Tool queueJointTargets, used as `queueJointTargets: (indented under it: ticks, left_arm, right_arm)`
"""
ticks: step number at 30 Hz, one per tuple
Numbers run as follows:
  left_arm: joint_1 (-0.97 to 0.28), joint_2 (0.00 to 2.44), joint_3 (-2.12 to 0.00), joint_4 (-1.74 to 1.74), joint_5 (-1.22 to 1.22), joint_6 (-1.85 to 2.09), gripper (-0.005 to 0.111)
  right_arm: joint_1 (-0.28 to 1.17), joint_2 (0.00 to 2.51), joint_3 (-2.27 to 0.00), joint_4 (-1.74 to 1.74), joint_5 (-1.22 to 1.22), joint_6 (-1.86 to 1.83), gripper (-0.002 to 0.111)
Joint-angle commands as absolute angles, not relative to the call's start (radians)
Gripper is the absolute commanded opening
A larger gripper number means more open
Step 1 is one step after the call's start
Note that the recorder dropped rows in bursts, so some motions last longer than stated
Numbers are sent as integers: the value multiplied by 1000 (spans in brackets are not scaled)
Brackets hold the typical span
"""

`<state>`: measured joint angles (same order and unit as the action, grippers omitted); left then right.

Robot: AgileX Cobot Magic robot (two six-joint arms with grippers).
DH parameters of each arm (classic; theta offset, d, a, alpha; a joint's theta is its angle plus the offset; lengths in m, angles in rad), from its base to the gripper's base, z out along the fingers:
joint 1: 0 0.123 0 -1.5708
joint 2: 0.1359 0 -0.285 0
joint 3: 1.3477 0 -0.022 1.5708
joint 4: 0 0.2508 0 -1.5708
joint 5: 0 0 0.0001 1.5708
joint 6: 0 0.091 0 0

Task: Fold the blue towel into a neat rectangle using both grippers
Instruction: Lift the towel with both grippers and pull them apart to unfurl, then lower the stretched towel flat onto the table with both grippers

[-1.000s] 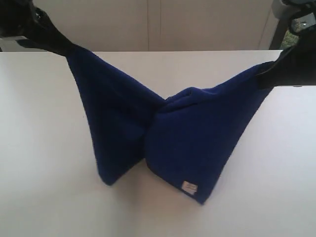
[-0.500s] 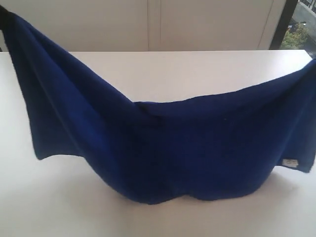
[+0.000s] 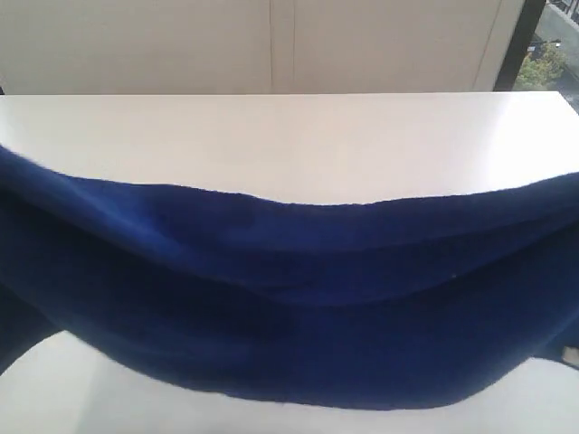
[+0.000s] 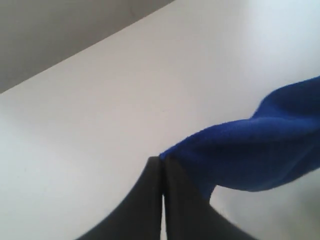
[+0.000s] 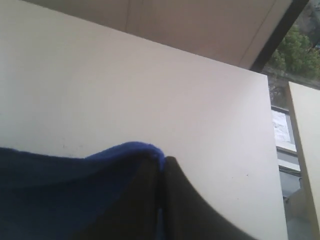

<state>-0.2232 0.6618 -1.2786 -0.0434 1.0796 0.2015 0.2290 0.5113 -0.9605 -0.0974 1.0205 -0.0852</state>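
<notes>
The blue towel (image 3: 298,298) hangs stretched across the whole exterior view, lifted above the white table (image 3: 289,136), sagging in the middle; its small white tag (image 3: 570,355) shows at the right edge. Both grippers are out of frame in that view. In the left wrist view my left gripper (image 4: 162,162) is shut, its black fingers (image 4: 145,200) pinching a corner of the towel (image 4: 255,155). My right gripper (image 5: 162,162) in the right wrist view is likewise shut on the towel (image 5: 65,185), the cloth draping over one finger (image 5: 190,200).
The table's far edge (image 3: 289,93) meets a pale panelled wall (image 3: 271,45). A dark window frame with greenery (image 3: 543,54) stands at the back right. In the right wrist view the table's side edge (image 5: 270,150) borders a drop with a window behind.
The towel was bunched in two hanging peaks, then spread wide. Both grippers have moved apart and toward the camera, leaving the exterior view, and the towel now spans the frame.
</notes>
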Motion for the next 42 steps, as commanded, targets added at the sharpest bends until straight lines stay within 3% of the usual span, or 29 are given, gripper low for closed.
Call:
queueJointTargets:
  ticks: [1,8,17,29,42]
  left_arm:
    - [-221,596,-1277,22,1143,101,0]
    - [-221,703,-1169,195,1106,-65,0]
    - [-221,1103,-942,207,612,-128,0]
    - [-178,1627,-932,356,49,-241,0]
    - [-83,1823,-945,356,-354,-224,0]
  right_arm:
    - [230,461,-1000,-112,1039,-35,0]
    - [230,627,-982,-225,1024,99,0]
    - [230,1113,-930,-365,729,247,0]
    - [134,1619,-992,-579,392,427,0]
    - [30,1837,-1134,-583,250,423,0]
